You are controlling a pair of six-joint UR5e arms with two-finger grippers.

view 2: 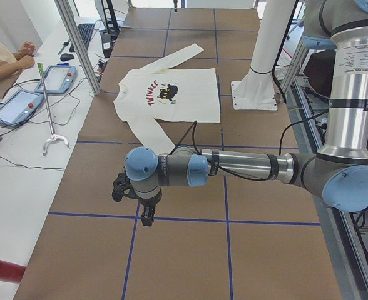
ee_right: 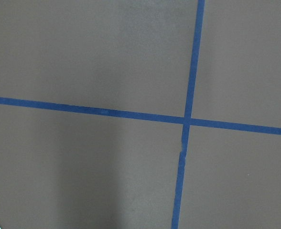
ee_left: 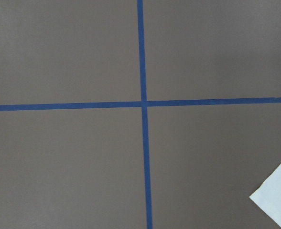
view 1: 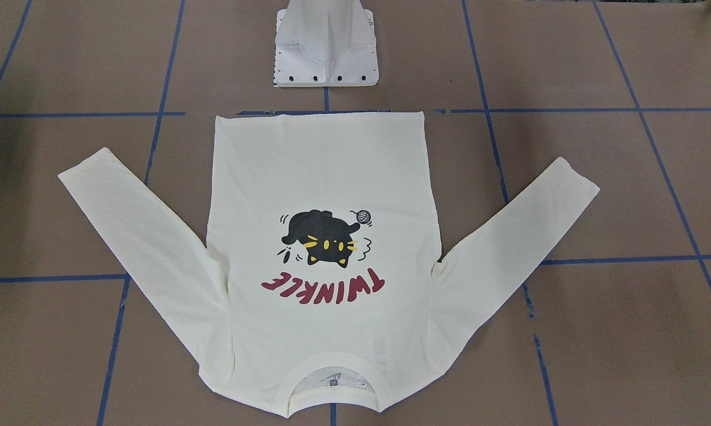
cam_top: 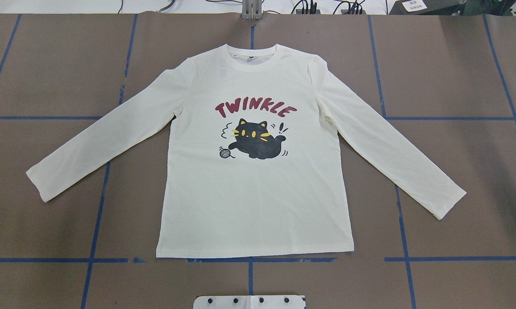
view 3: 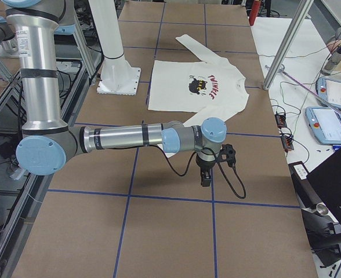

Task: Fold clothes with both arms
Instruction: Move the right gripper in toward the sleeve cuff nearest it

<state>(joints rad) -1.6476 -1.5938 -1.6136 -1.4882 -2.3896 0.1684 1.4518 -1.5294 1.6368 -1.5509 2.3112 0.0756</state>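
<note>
Both grippers are hard to judge. The black two-finger left gripper, on its silver-grey left arm, shows only from the table's left end. The black right gripper, on the silver-grey right arm, shows only from the right end. Each points down over the bare brown paper-covered table, and I cannot tell whether either is parted or closed. The wrist cameras show only crossing blue tape lines, with a pale cloth corner cut off at the left one's edge. The cream-white long-sleeved T-shirt lies flat and face up at the table's middle. Its hem is towards the white pedestal base, its collar towards the far edge, and its sleeves are spread. Above a black cat and yarn ball it reads "TWINKLE" in red. The neck label is too small to read.
</note>
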